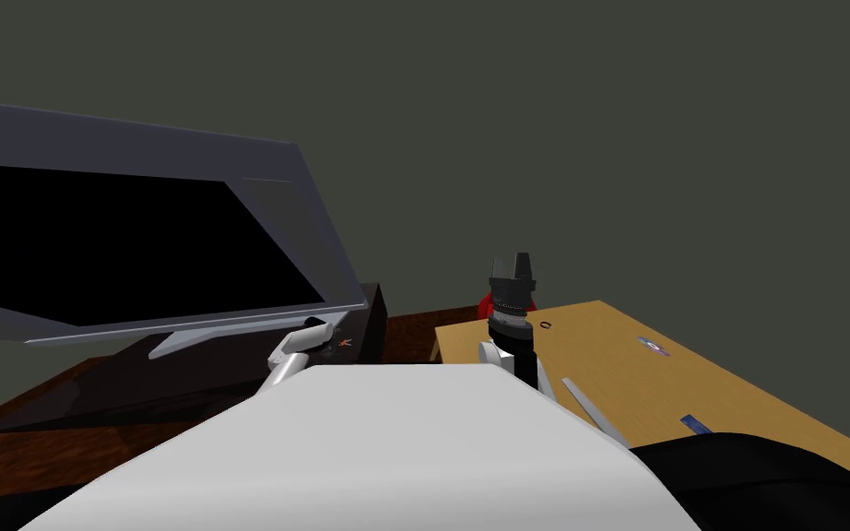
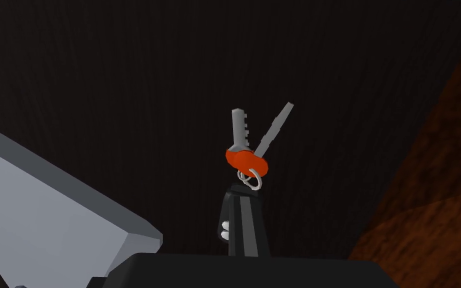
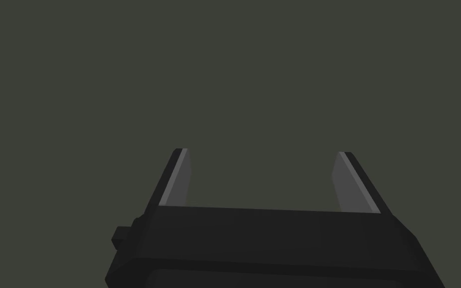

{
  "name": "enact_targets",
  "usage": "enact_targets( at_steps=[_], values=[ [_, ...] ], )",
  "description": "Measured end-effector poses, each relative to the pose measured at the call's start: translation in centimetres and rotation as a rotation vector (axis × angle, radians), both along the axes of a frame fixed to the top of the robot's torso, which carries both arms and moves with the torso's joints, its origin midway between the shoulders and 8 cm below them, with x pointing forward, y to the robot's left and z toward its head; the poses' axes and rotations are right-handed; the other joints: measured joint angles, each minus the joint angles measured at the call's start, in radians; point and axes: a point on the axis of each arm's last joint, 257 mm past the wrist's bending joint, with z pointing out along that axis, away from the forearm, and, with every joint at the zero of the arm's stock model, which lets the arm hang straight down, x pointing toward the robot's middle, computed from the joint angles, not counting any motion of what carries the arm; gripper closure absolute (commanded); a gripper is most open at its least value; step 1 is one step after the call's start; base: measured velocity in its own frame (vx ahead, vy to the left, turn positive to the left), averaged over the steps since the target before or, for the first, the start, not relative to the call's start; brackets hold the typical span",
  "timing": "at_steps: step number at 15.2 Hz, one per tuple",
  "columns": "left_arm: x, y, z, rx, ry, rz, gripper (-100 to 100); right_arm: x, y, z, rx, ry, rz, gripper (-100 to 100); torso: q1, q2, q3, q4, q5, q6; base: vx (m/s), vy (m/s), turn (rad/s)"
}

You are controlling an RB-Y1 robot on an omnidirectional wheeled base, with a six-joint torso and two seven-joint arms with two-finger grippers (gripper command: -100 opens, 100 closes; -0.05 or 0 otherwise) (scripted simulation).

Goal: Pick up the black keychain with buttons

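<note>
The keychain (image 2: 244, 162) has an orange key head, two grey keys fanned outward and a small ring. Its black fob with white buttons (image 2: 224, 230) sits between the fingers of my left gripper (image 2: 242, 195), which are pressed together on it. Behind the keys is the dark top of the TV stand (image 2: 124, 75). In the head view my left gripper (image 1: 320, 330) reaches under the TV's edge, and the keychain (image 1: 346, 344) shows as orange specks at its tip. My right gripper (image 3: 259, 155) stands open and holds nothing. It is raised upright (image 1: 513, 267) beside the tan table.
A large TV (image 1: 137, 249) stands on a grey foot (image 2: 49, 215) on the dark stand, with brown wood floor (image 2: 434, 200) beside it. The tan table (image 1: 598, 369) on the right carries a small ring (image 1: 545, 324) and a blue item (image 1: 693, 424). Something red (image 1: 488, 304) lies behind my right arm.
</note>
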Motion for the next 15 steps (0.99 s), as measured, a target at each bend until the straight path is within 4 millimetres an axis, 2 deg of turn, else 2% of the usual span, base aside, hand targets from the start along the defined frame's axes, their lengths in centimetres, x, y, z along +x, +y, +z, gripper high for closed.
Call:
enact_targets(
  at_steps=[2, 3, 10, 13, 15],
  values=[
    [-0.1, 0.2, 0.4, -0.001, 0.006, 0.000, 100, 0.0, 0.0, 0.0, 0.000, 0.000, 0.000, 0, -0.001, 0.000, 0.000, 0.000, 0.000, 0.000, 0.002, -0.023, 0.001],
    [-0.1, 0.2, 0.5, -0.002, 0.009, 0.000, -100, 0.0, 0.0, 0.0, 0.000, 0.000, 0.000, 0, 0.000, 0.000, 0.000, 0.000, 0.000, 0.000, 0.005, -0.039, -0.104],
    [-0.7, 5.9, 3.6, 0.077, 0.049, 0.001, -100, 0.0, 0.0, 0.0, 0.000, 0.000, 0.000, 0, -0.007, -0.003, -0.001, 0.000, -0.002, 0.001, 0.025, -0.105, -0.157],
    [-1.4, 7.4, 4.5, 0.092, 0.076, 0.000, -100, 0.0, 0.0, 0.0, 0.000, 0.000, 0.000, 0, -0.005, -0.003, -0.001, -0.001, -0.001, 0.001, 0.038, -0.069, -0.132],
    [-2.2, 7.5, 4.3, 0.081, 0.103, -0.006, -100, 0.0, 0.0, 0.0, 0.000, 0.000, 0.000, 0, -0.002, -0.003, -0.001, -0.001, 0.000, 0.000, 0.033, 0.000, -0.102]
  ],
)
